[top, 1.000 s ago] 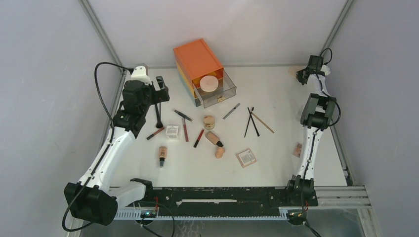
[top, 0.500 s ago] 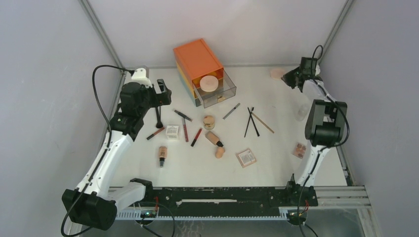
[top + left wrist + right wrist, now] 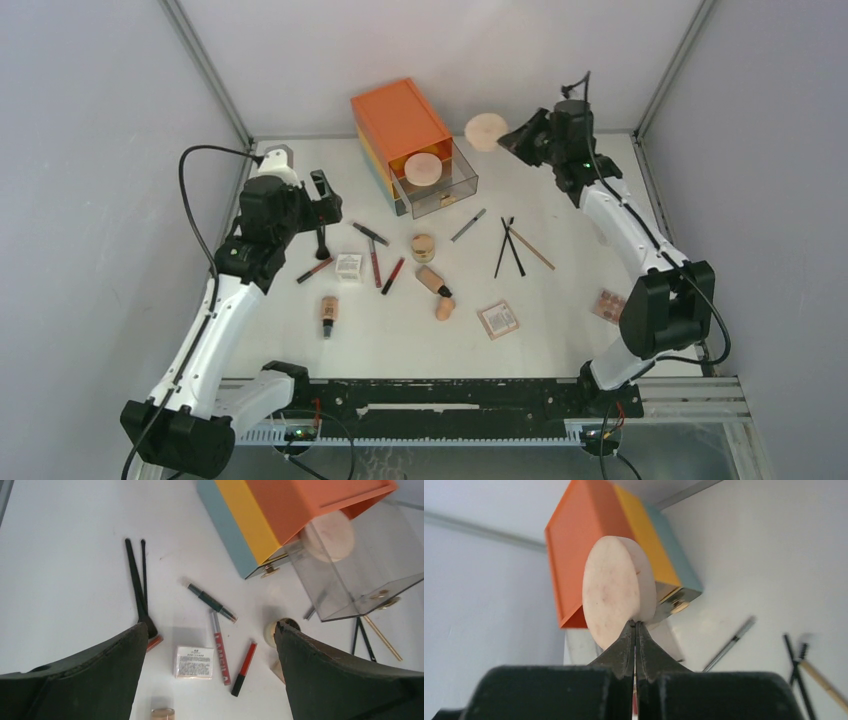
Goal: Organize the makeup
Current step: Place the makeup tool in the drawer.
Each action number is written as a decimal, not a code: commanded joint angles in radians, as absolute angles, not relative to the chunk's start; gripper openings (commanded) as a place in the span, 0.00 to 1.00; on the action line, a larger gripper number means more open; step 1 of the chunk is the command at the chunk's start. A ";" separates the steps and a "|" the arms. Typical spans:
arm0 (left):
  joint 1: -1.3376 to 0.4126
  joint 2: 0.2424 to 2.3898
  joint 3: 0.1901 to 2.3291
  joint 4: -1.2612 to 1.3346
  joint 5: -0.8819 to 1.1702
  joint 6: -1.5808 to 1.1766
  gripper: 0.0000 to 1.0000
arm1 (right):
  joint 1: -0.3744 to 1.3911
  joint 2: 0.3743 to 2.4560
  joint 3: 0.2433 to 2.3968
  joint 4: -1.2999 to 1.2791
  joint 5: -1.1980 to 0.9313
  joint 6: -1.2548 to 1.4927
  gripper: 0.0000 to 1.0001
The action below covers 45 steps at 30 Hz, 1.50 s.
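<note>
right pincer (image 3: 505, 138) swung in from far-right corner, round peach compact (image 3: 486, 131) carried along; now near orange chest (image 3: 398, 118)

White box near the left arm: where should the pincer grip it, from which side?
From above, across the two side edges not facing the pink tube: the white box lies flat, label up, and that tube lies close beside one edge.

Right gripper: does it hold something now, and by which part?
Yes. The right gripper pinches a round peach compact by its rim, between the fingertips. The left gripper is open and holds nothing.
</note>
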State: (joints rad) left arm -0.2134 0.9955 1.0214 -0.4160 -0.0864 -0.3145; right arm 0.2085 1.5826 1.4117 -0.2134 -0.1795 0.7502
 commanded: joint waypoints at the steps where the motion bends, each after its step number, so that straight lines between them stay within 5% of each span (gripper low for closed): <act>1: -0.204 1.013 1.032 -0.510 -0.161 -0.367 1.00 | 0.308 1.626 1.543 -0.279 -0.171 0.665 0.00; 30: -0.204 0.944 1.015 -0.555 -0.141 -0.382 1.00 | 0.444 1.819 1.709 -0.449 -0.215 0.667 0.00; 31: -0.204 0.943 1.015 -0.556 -0.139 -0.382 1.00 | 0.444 1.826 1.722 -0.451 -0.219 0.669 0.03; 34: -0.203 0.943 1.014 -0.557 -0.133 -0.379 1.00 | 0.450 1.824 1.740 -0.428 -0.232 0.661 0.49; 36: -0.204 0.945 1.016 -0.557 -0.130 -0.375 1.00 | 0.455 1.809 1.752 -0.422 -0.222 0.651 0.65; 45: -0.204 0.931 1.029 -0.559 -0.087 -0.356 1.00 | 0.445 1.504 1.626 -0.373 -0.089 0.541 0.74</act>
